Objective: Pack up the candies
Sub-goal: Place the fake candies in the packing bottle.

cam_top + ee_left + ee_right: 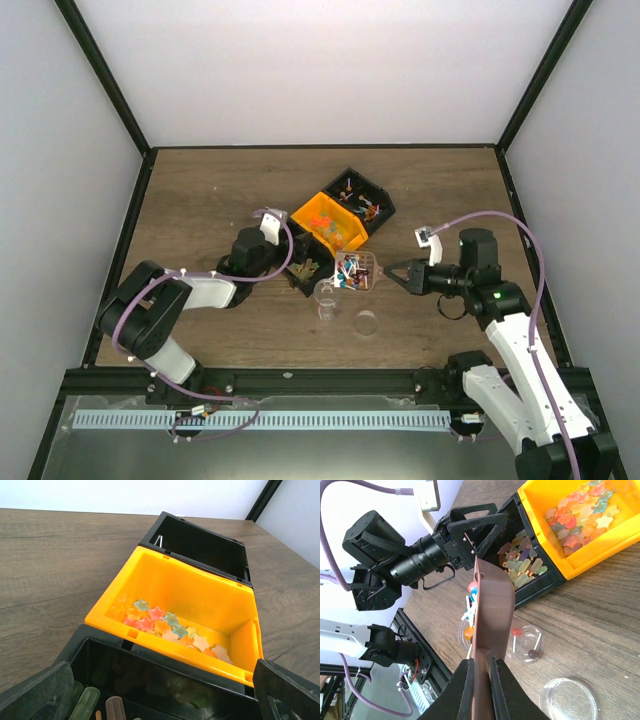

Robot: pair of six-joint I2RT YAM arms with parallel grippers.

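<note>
**Left arm.** Reaches in over the wooden table (200, 200). The left gripper (161, 692) has its jaws spread wide and holds nothing; it hangs just above the near black bin (540, 586).

**Near black bin.** Holds pale green and tan sweets (520, 567). Its far rim touches the orange bin.

**Small clear cup** (325, 296). Upright on the table, just in front of the near black bin. In the right wrist view a red piece and a dark round one on a white stick seem to lie in it.

**Orange bin** (200, 587). The middle of three bins set in a slanting row. A loose layer of star-shaped sweets (160, 622) in pink, orange, green and cream covers its floor.

**Tinted plastic tray** (492, 605). Thin and brownish, seen edge-on from the right wrist. It sits between the cup and the right claw, just beside the near black bin.

**Candies** (354, 272). Heaped on the tray: tiny pieces in red, blue and white, several on white sticks.

**Far black bin** (210, 542). Behind the orange bin and touching it. The top view shows more mixed-colour pieces inside.

**Clear round lid** (568, 698). Flat on the table, near the cup and apart from it.

**Right arm.** The right gripper (481, 666) is clamped on the tray's handle, with both fingers pressed flat against the thin plastic.
</note>
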